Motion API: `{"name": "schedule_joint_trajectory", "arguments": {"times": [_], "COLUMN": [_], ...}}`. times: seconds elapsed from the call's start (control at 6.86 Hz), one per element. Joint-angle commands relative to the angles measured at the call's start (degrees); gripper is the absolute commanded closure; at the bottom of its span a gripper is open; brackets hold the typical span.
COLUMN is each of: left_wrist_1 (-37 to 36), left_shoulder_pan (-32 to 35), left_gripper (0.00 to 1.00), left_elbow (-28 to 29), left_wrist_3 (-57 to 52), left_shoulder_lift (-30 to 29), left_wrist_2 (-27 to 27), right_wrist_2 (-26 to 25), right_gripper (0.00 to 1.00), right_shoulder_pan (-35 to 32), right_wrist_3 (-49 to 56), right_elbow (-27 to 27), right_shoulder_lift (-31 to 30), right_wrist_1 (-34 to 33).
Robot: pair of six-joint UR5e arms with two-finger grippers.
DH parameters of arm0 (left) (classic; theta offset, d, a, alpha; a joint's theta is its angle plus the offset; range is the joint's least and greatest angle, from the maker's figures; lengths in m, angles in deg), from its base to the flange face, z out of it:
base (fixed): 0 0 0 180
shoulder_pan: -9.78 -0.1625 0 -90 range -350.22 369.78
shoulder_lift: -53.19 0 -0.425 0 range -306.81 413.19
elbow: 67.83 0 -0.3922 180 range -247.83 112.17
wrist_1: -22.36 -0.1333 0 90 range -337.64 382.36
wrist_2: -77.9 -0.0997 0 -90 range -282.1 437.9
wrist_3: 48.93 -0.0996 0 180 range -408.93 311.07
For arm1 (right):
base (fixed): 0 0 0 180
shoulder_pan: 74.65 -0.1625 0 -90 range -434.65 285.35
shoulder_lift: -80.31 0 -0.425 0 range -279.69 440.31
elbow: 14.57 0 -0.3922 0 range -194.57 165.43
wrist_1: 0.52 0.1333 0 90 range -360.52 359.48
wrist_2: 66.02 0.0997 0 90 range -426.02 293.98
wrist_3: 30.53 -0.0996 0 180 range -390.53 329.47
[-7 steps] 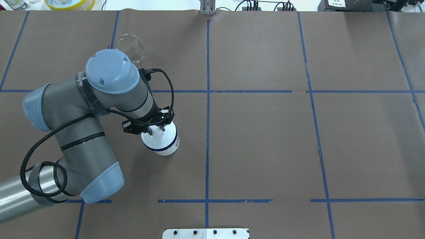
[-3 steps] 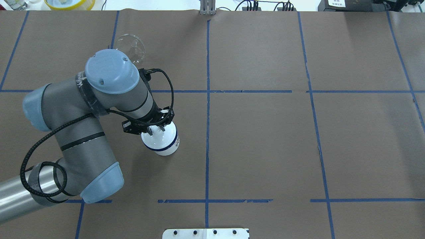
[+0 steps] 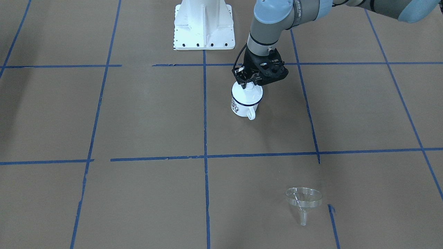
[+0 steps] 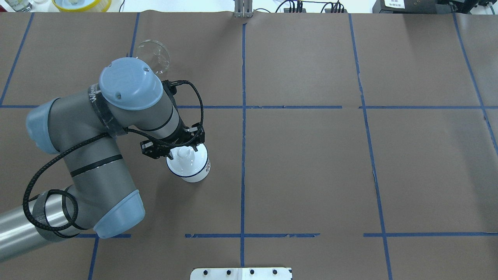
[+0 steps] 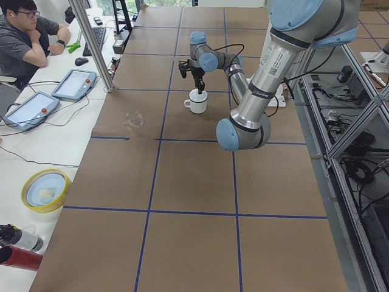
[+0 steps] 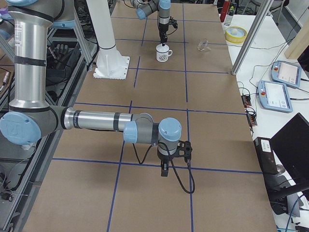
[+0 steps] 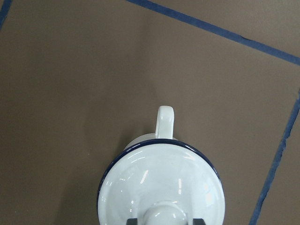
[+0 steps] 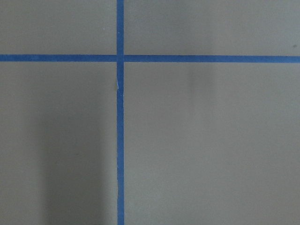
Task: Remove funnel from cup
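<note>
The cup (image 3: pixel 244 103), a white mug with a dark blue rim, stands upright left of the table's middle. A white lid (image 4: pixel 186 162) with a knob covers it. The clear funnel (image 4: pixel 153 56) is outside the cup, on the paper at the far left; it also shows in the front view (image 3: pixel 304 200). My left gripper (image 4: pixel 183 151) hangs straight over the lid, open, with a finger on each side of the knob (image 7: pixel 164 213) and not gripping it. My right gripper (image 6: pixel 164 169) shows only in the exterior right view; I cannot tell whether it is open or shut.
The table is covered in brown paper with a blue tape grid (image 4: pixel 243 107). The robot's white base plate (image 3: pixel 204 24) stands at the robot's edge. A yellow bowl (image 5: pixel 45 190) and tablets lie on the side desk by a seated operator (image 5: pixel 24 36).
My left gripper's fingers have spread apart off the lid's knob, which now shows between them. The cup, lid and funnel have not moved.
</note>
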Motion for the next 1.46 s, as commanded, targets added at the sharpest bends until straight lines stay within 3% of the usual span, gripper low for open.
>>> {"name": "schedule_joint_trajectory", "arguments": {"times": [0.0,0.29,0.44,0.73,0.87,1.17,1.31], "left_wrist_1": [-0.1,-0.3,0.1,0.1,0.3,0.2,0.2], "left_shoulder_pan": [1.4,9.5,16.6,34.3,42.8,59.6,60.8], "left_gripper": [0.0,0.0,0.0,0.0,0.0,0.0,0.0], "left_elbow": [-2.3,-12.3,-13.9,-13.0,-10.8,3.3,8.3], "left_wrist_3": [-0.5,-13.9,-24.2,-48.2,-61.0,-88.1,-90.7], "left_shoulder_lift": [0.3,7.6,12.1,22.4,27.5,31.7,34.7], "left_wrist_2": [-0.9,-0.1,1.9,11.7,12.5,22.5,22.8], "right_wrist_2": [0.0,0.0,0.0,0.0,0.0,0.0,0.0], "right_gripper": [0.0,0.0,0.0,0.0,0.0,0.0,0.0], "right_shoulder_pan": [0.0,0.0,0.0,0.0,0.0,0.0,0.0], "right_wrist_3": [0.0,0.0,0.0,0.0,0.0,0.0,0.0], "right_elbow": [0.0,0.0,-0.1,0.0,-0.1,-0.1,-0.1], "right_shoulder_lift": [0.0,0.0,0.0,0.0,0.0,0.0,0.0], "right_wrist_1": [0.0,0.0,0.0,0.0,0.0,0.0,0.0]}}
